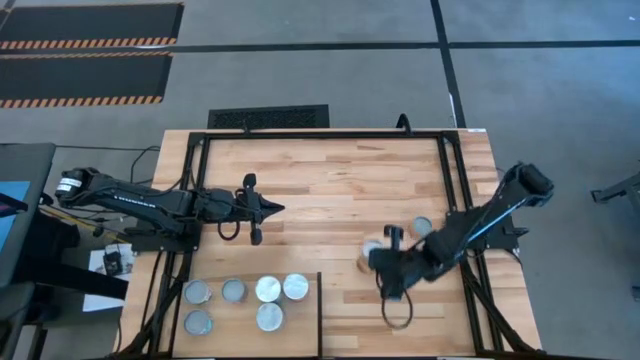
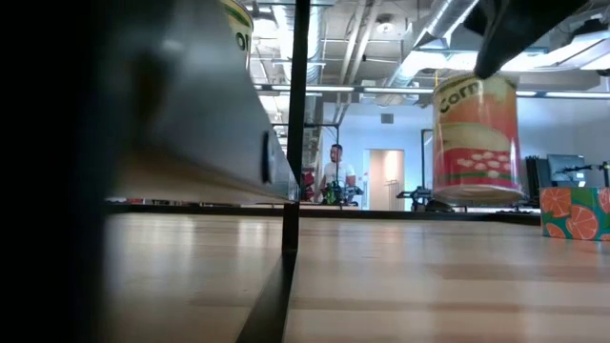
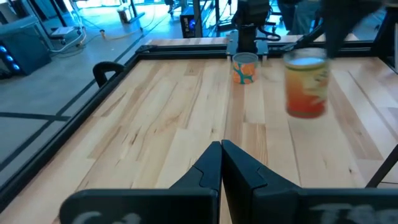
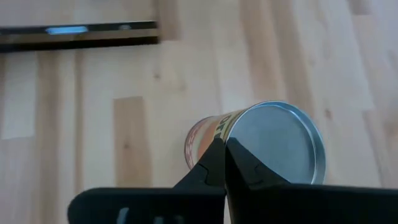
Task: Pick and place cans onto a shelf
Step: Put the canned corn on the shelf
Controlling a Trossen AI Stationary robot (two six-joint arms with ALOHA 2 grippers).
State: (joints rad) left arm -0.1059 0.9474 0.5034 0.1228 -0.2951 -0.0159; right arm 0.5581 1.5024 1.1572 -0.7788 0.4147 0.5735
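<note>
The left gripper [image 1: 275,208] waits at nine o'clock over the tabletop [image 1: 330,180], its fingers [image 3: 211,165] pressed together on nothing. Six cans [image 1: 268,290] stand on the shelf [image 1: 300,335] at seven o'clock. Rightward, at about four o'clock, the right gripper [image 1: 378,262] hangs with its fingers [image 4: 221,158] pressed together at the rim of an orange-labelled can [image 2: 476,138]; that can appears lifted clear of the wood in the low view, though the hold itself is hidden. Another can [image 1: 422,227] stands just beyond it, at about three o'clock.
</note>
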